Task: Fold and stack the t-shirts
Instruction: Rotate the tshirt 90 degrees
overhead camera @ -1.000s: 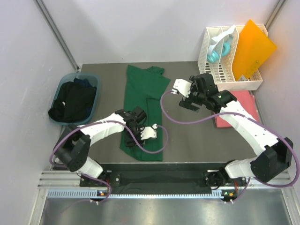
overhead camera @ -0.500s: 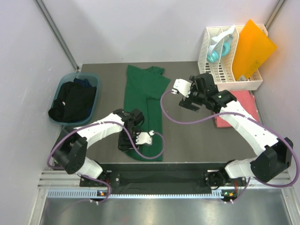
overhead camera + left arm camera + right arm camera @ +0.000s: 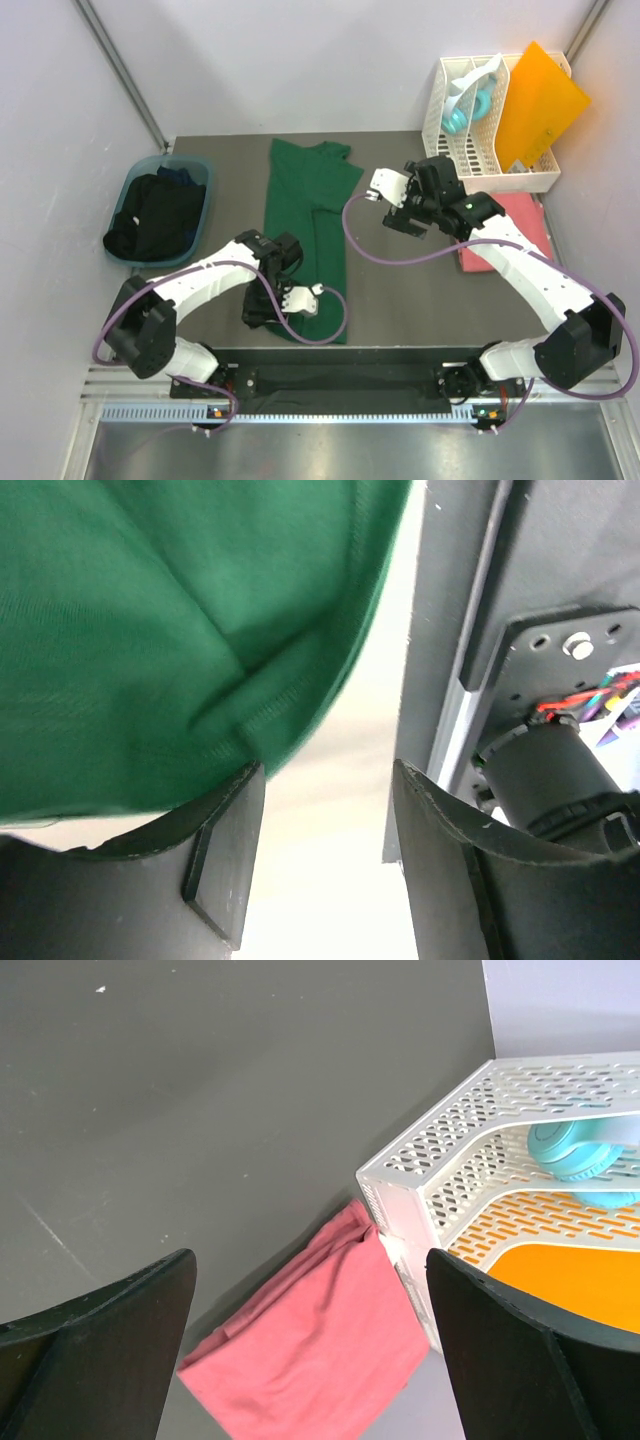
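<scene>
Obs.: the dark green t-shirt (image 3: 300, 210) is lying lengthwise on the table (image 3: 400, 290), left of centre, collar toward the far edge and hem toward the near edge. One side is already doubled over along its length, so it is making a narrow strip.

Left gripper (image 3: 325, 775) is sitting low at the near-left corner of that hem. Its jaws are standing part spread, with bare table showing between them. The hem fold is lying just against one finger (image 3: 225, 860), not pinched. Judgement: it is lining up to take this corner for the crosswise fold toward the collar.

Right gripper (image 3: 310, 1260) is hovering above mid-table, jaws spread wide and holding nothing. It is probably keeping out of the way.

The coral pink t-shirt (image 3: 525, 220) is lying folded at the right edge, just in front of the white rack (image 3: 436, 105) in the far right corner, likely starting the stack. The dark t-shirts (image 3: 155, 215) are waiting in the blue basin (image 3: 150, 163) at the left edge.
</scene>
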`<state>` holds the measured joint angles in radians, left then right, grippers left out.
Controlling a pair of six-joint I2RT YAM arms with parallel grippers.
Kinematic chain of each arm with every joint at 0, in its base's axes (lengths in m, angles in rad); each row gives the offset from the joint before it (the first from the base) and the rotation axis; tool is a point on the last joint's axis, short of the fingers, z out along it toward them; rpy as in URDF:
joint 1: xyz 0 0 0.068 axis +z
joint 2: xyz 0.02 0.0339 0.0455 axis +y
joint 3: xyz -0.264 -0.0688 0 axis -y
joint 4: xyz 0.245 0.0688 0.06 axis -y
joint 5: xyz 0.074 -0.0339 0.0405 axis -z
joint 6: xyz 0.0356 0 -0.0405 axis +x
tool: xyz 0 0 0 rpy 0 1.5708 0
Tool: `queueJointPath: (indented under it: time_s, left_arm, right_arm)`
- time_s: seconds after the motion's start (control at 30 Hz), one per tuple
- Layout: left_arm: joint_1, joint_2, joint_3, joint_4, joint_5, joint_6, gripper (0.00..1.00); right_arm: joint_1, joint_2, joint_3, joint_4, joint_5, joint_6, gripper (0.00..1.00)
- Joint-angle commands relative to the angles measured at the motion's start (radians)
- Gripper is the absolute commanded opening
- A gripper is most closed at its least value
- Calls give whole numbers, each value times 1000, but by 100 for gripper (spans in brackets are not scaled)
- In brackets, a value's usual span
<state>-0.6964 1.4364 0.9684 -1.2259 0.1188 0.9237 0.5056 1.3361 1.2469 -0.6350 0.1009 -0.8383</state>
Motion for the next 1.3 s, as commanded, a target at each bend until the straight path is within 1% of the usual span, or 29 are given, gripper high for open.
queueJointPath:
  time_s: [0.0, 0.23, 0.27, 0.37, 0.4, 0.43, 0.53, 0.57, 0.63, 0.67, 0.7, 0.77, 0.8, 0.9, 0.97, 1.07, 1.17, 1.27]
  left_arm:
    - [-5, -65, -28, -81, 2, 29, 59]
    - [-3, -154, -152, -116, -59, 37, 58]
    - [-3, -163, -158, -110, -79, 33, 55]
    - [15, -215, -129, -86, -143, 46, 51]
    - [20, -241, -110, -58, -146, 47, 47]
    - [23, -249, -74, -31, -146, 43, 46]
    - [21, -260, -12, 58, -125, 46, 46]
    - [21, -255, 2, 72, -84, 53, 46]
    - [20, -237, 29, 110, -39, 116, 46]
    - [18, -229, 29, 111, 11, 151, 46]
    - [14, -212, 32, 111, 28, 218, 47]
    - [11, -191, 20, 108, 53, 285, 51]
    - [9, -164, 7, 108, 59, 341, 52]
    - [9, -102, -11, 111, 38, 423, 57]
    - [9, -61, -16, 117, 25, 447, 63]
    - [9, -19, -5, 121, 35, 492, 68]
    - [9, -4, 18, 134, 79, 526, 70]
    - [8, -4, 18, 149, 107, 567, 70]
  right_arm:
    - [-9, -32, 74, 17, 16, -12, 97]
    - [-9, -58, 83, -6, 31, -16, 97]
    - [-9, -63, 82, -9, 31, -18, 97]
    - [-7, -83, 71, -12, 39, -18, 97]
    - [-9, -90, 66, -15, 39, -19, 97]
    - [-9, -92, 60, -18, 36, -18, 97]
    - [-6, -89, 56, -38, 14, -2, 96]
    - [1, -84, 54, -41, 14, 1, 96]
    - [4, -80, 48, -35, 6, 2, 95]
    - [5, -77, 46, -34, 6, 2, 95]
    - [7, -72, 46, -31, 10, -1, 95]
    - [10, -66, 46, -28, 10, -4, 95]
    - [11, -64, 48, -28, 11, -5, 95]
    - [11, -69, 48, -26, 16, -5, 95]
    - [13, -77, 37, -26, 19, -11, 95]
    - [13, -87, 16, -25, 31, -25, 95]
    - [11, -91, 9, -23, 39, -25, 95]
    - [11, -87, 8, -20, 42, -27, 95]
